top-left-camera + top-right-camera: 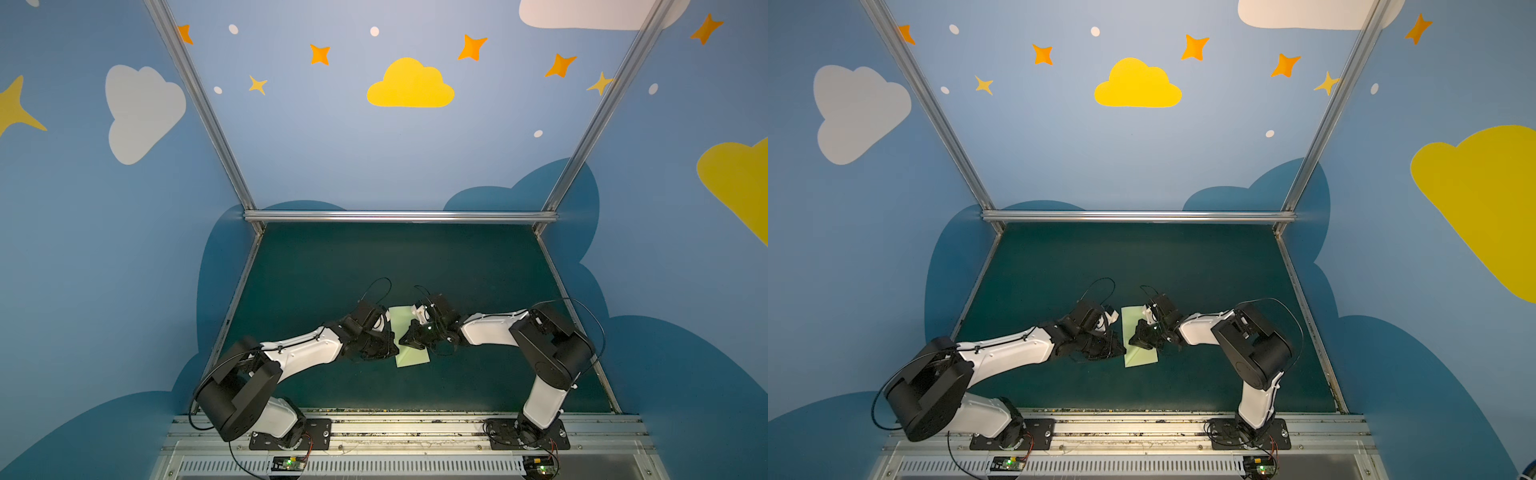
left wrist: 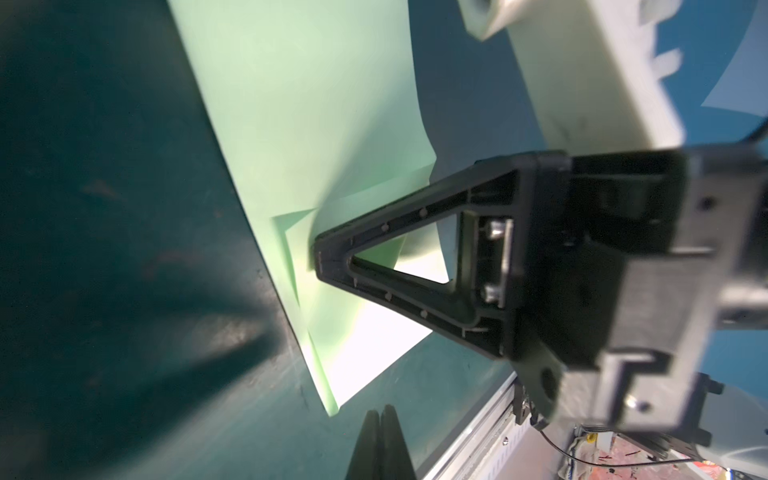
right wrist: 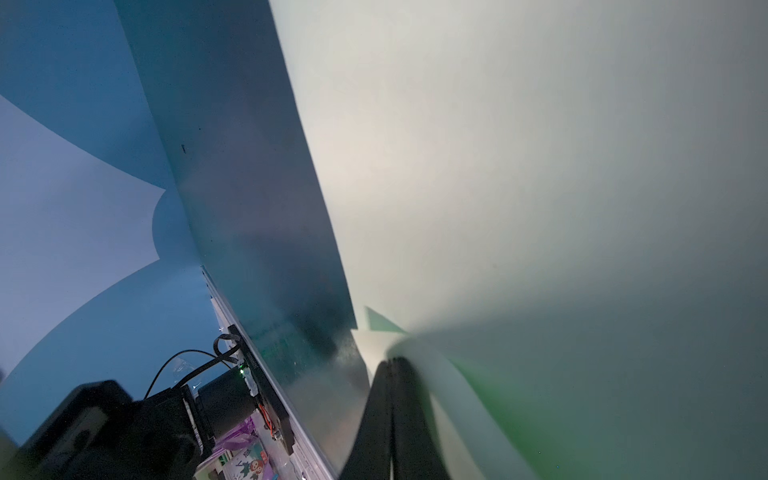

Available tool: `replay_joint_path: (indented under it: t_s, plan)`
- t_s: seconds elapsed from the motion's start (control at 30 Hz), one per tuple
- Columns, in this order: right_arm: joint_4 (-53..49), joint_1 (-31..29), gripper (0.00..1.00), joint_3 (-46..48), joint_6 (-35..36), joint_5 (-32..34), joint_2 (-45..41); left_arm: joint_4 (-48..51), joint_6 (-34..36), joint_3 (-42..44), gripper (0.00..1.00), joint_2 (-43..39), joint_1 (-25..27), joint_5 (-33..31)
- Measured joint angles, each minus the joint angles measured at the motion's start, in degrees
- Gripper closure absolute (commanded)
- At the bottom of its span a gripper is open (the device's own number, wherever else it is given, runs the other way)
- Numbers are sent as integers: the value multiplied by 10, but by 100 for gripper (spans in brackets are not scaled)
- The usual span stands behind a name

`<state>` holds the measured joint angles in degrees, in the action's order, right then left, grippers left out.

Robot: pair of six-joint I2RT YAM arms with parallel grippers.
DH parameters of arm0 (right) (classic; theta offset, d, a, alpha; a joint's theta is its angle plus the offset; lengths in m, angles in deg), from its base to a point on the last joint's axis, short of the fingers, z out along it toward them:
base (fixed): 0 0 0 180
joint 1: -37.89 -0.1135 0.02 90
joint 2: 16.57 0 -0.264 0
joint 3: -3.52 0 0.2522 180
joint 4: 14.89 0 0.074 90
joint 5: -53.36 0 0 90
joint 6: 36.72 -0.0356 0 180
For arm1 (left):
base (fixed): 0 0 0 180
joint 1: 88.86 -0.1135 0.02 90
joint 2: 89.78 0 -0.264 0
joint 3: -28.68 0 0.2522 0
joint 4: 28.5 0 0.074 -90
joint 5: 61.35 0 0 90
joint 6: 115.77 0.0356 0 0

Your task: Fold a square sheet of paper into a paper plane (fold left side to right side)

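1. In both top views the paper plane (image 1: 401, 322) (image 1: 1130, 320) lies on the dark green mat (image 1: 374, 266). It sits a little toward 6 o'clock from the mat's middle, between the two grippers.
2. It is pale green, long and narrow, and runs roughly from 12 to 6 o'clock. Slanted creases cross it and both ends look blunt.
3. The left arm (image 1: 299, 349) reaches in from 8 o'clock. The left gripper (image 2: 380, 419) has its jaws pressed together with nothing between them, and its tips sit just beside the paper's 7 o'clock corner. I cannot tell whether they touch the mat.
4. The right arm (image 1: 490, 328) comes in from 4 o'clock. The right gripper (image 2: 319, 259) crosses over the paper from its 3 o'clock edge and meets it close to its 9 o'clock edge.
5. Its jaws are closed, with the tips pushed against the paper where small folded layers meet. I cannot tell whether a layer is nipped between them.
6. In the left wrist view the paper beside that tip bows up off the mat, with shadow beneath it.
7. In the right wrist view blurred pale paper fills most of the picture, close against the closed fingers (image 3: 376, 415).
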<state>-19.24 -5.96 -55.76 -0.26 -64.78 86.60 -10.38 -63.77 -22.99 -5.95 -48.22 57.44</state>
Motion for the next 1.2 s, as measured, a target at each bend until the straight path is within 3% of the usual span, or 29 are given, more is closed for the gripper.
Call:
replay_joint_path:
  t_s: [0.33,1.07,1.2]
  plan:
    - [3,0,100,2,-1,0,0,-24,-2,-24,97,65,15,0]
    - [9,2,100,5,-1,-4,0,-35,18,-29,97,107,16,-17]
    - [-6,3,80,-3,3,-11,0,-48,18,-21,97,105,16,-17]
